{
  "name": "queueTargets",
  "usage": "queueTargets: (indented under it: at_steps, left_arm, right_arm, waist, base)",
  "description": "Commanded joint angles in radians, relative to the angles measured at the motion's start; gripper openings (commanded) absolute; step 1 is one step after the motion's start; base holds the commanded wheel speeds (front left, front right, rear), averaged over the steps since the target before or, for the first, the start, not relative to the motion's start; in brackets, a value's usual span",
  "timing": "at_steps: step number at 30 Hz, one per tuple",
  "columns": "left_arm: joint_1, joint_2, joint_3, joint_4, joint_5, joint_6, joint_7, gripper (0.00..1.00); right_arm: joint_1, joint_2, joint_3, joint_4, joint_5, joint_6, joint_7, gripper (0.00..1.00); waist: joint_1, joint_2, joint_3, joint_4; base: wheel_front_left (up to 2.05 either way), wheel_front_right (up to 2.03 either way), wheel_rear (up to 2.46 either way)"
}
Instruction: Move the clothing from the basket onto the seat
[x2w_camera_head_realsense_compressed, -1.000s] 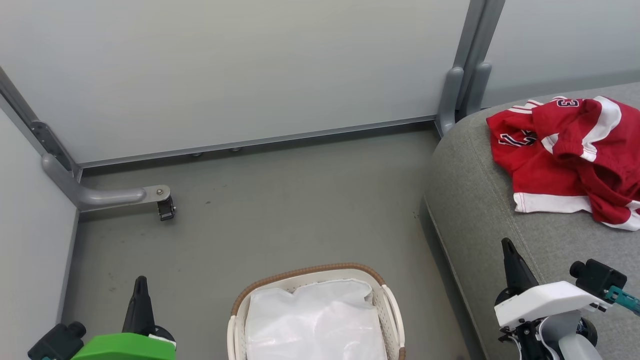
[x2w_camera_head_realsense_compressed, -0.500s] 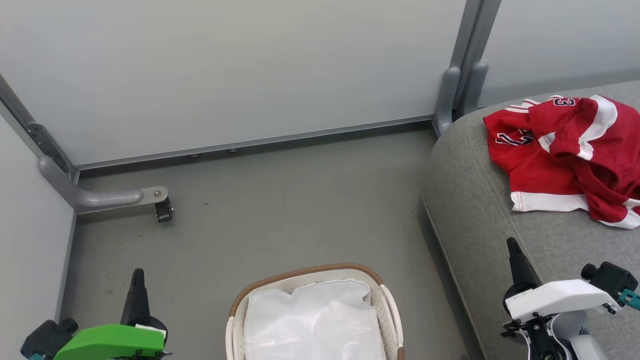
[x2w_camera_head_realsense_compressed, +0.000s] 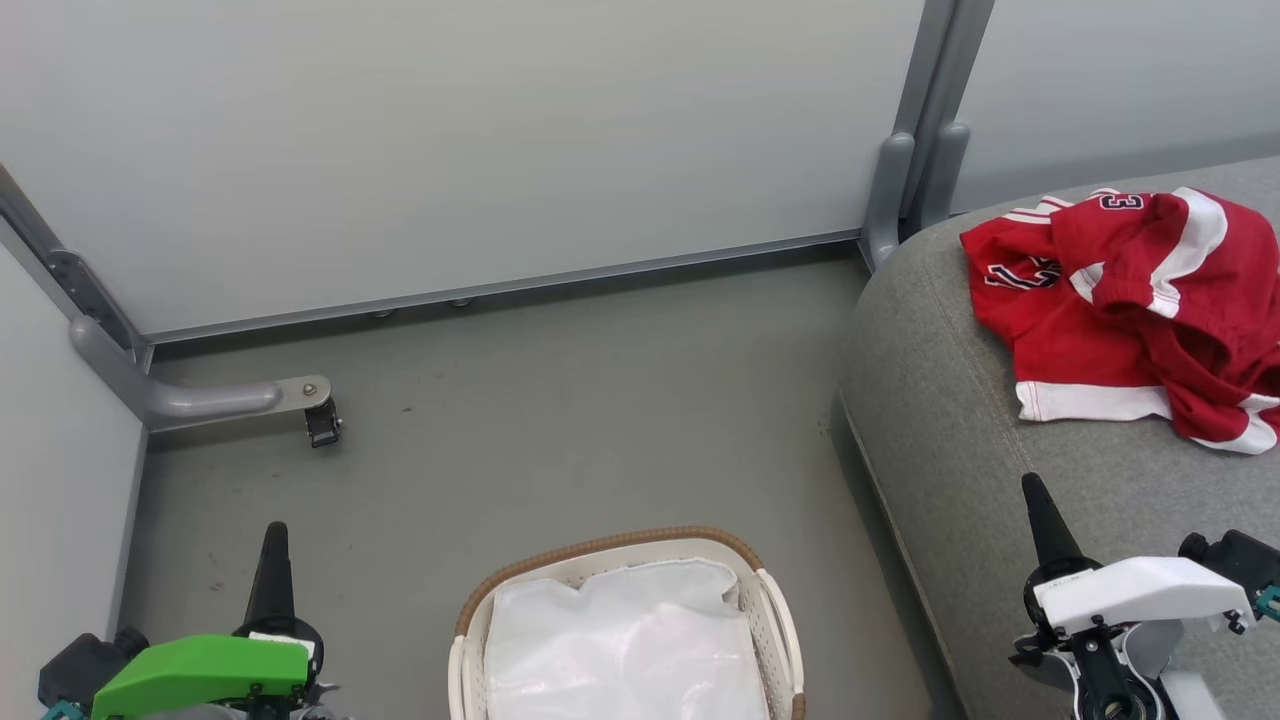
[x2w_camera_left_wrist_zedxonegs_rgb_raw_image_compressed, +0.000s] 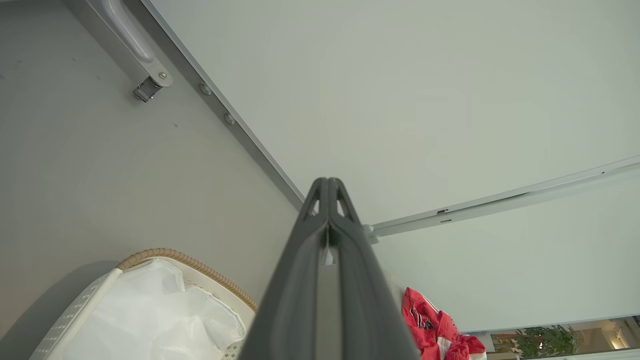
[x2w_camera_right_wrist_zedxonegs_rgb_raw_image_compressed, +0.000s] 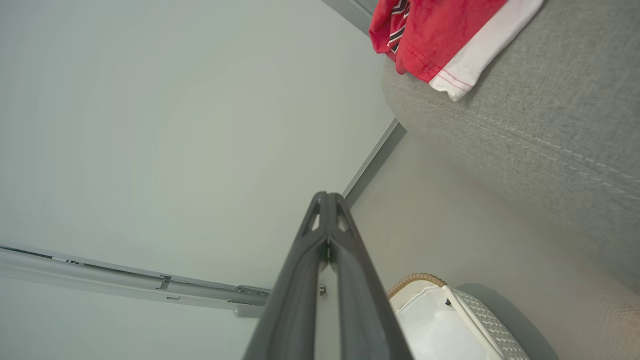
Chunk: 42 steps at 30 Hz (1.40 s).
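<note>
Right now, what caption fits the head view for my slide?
Red clothing lies on the grey seat; the basket holds its white liner.

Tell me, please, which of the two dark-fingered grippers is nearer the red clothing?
The right gripper, white-housed, by the grey fabric seat bearing the red-and-white clothing; the left gripper, green-housed, hangs over the floor.

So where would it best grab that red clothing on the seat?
Probably the bunched ridge in the middle of the clothing, where cloth piles into raised folds that can be pinched. Come from above with the right gripper, the nearer one; the flat white hem hugs the seat.
</note>
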Motion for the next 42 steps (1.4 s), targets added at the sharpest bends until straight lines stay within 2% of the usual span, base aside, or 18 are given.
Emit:
queueTargets:
  at_steps: [1,42]
  left_arm:
    - [-0.030,0.005,0.008,-0.007,-0.023,-0.005,0.008,0.00]
    - [-0.081,0.006,0.037,0.000,-0.337,-0.013,0.103,0.00]
  right_arm:
    - [-0.018,-0.006,-0.006,-0.013,0.030,-0.001,0.007,0.00]
    - [-0.019,-0.008,-0.052,-0.031,0.397,-0.001,0.103,0.00]
  waist:
    - [0.0000,0.0000,0.000,-0.001]
    - [0.0000,0.0000,-0.002,-0.022]
  base:
    - [0.00,0.00,0.00]
    - [0.00,0.00,0.00]
